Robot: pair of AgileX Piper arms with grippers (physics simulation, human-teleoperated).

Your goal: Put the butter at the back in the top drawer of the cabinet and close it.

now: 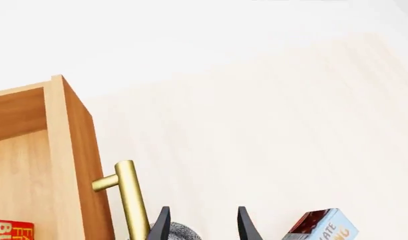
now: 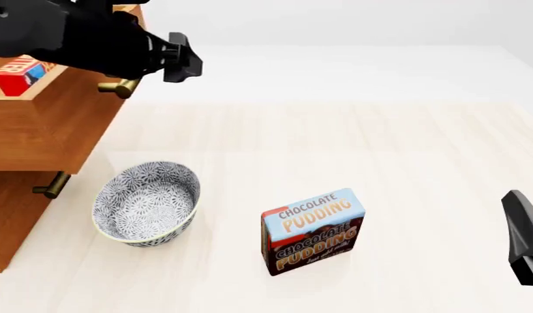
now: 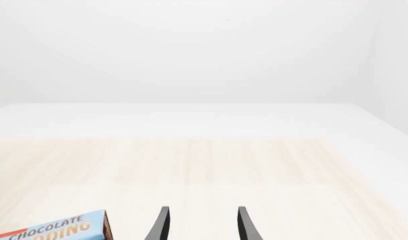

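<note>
- Your left gripper [image 2: 186, 57], fingers apart and empty, hovers just beside the brass bar handle [image 2: 118, 88] of the pulled-out light brown wooden top drawer [image 2: 40, 127].
- The small red butter box [image 2: 21, 74] lies inside that drawer of the three-drawer wooden cabinet [image 2: 10, 215], to the left of this gripper.
- Below it sits the patterned grey bowl [image 2: 147, 203]; the blue-and-brown chocolate pudding box [image 2: 313, 231] stands farther off.
- Your right gripper [image 3: 200, 225], fingers apart, holds nothing, well away from the drawer.
</note>
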